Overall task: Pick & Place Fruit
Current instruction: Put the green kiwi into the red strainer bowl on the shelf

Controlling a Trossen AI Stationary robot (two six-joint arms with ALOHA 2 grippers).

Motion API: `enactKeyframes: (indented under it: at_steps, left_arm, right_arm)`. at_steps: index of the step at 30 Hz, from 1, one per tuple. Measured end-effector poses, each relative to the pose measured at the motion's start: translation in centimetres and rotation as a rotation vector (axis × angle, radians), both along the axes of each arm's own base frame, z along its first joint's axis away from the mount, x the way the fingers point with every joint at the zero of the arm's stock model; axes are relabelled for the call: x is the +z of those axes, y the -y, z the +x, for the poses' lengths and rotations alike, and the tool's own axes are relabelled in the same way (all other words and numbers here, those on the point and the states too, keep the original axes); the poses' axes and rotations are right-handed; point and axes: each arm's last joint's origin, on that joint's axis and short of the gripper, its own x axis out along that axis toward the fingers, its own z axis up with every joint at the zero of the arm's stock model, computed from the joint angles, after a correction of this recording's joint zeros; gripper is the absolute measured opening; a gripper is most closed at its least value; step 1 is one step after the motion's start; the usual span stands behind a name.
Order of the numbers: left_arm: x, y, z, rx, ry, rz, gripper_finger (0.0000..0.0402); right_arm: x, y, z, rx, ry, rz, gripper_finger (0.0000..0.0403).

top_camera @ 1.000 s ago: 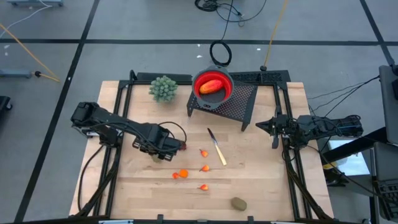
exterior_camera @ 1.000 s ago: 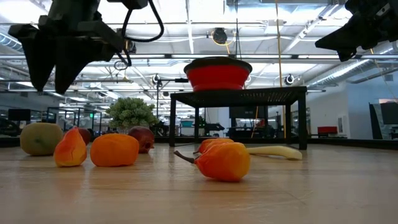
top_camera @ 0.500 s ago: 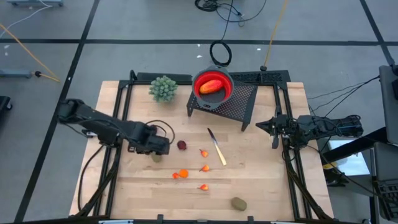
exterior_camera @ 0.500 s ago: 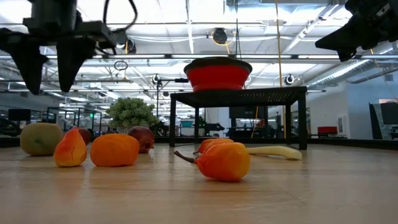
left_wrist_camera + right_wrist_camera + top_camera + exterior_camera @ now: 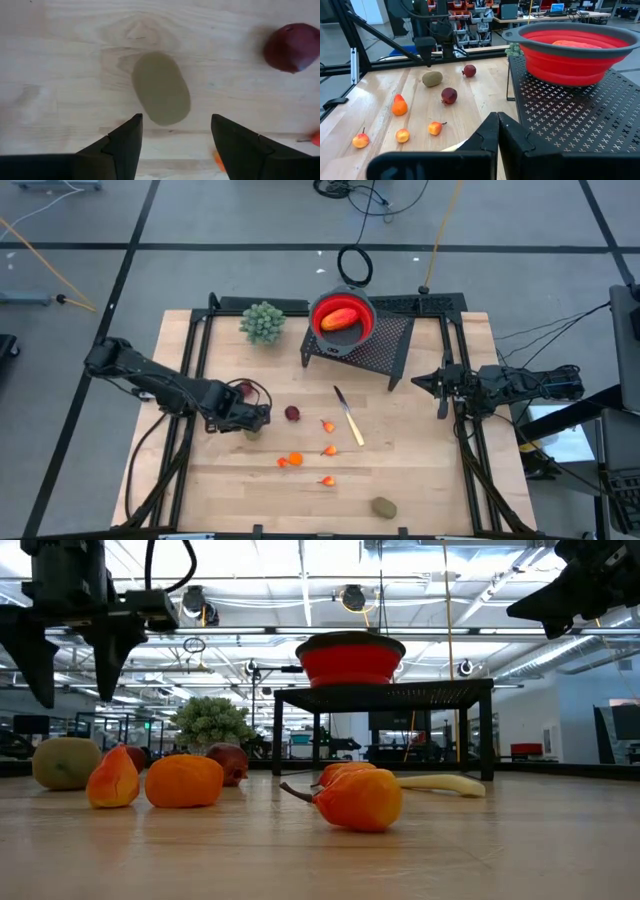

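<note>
A brownish-green oval fruit (image 5: 161, 89) lies on its side on the wooden table (image 5: 420, 480). My left gripper (image 5: 175, 131) hangs open above it and points straight down, one finger on either side of the oval's end, touching nothing. From above, the left gripper (image 5: 254, 420) hides most of that oval (image 5: 250, 434). A dark red ball (image 5: 292, 413) lies just to its right. A second oval (image 5: 383, 506) rests near the front edge. My right gripper (image 5: 440, 385) waits shut at the table's right side.
Several small orange bits (image 5: 290, 460) lie between the ball and the front edge. A yellow-handled knife (image 5: 349, 418) lies mid-table. At the back, a red bowl (image 5: 342, 320) holding an orange-red oblong fruit sits on a black rack (image 5: 385, 350), and a pale green bunch (image 5: 263, 322) stands to its left.
My left gripper has gone toward the table's left edge, from over the dark red ball to over the brownish-green oval. It has rolled about its downward axis and sunk a little. The ball, hidden under the gripper before, now shows.
</note>
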Motion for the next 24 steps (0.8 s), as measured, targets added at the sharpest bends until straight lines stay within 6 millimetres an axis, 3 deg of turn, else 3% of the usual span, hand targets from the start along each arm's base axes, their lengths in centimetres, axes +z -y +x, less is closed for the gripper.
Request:
enactKeyframes:
  at_steps: [14,24]
  left_arm:
    - [-0.53,-0.16,-0.06,0.090,0.011,0.035,0.0351]
    - [-0.89,-0.20,0.26,0.116,0.016,0.078,0.0367]
  right_arm:
    - [0.00,0.01,0.00,-0.002,0.000,0.000,0.0000]
    - [0.00,0.01,0.00,-0.003,0.001,0.000,0.0000]
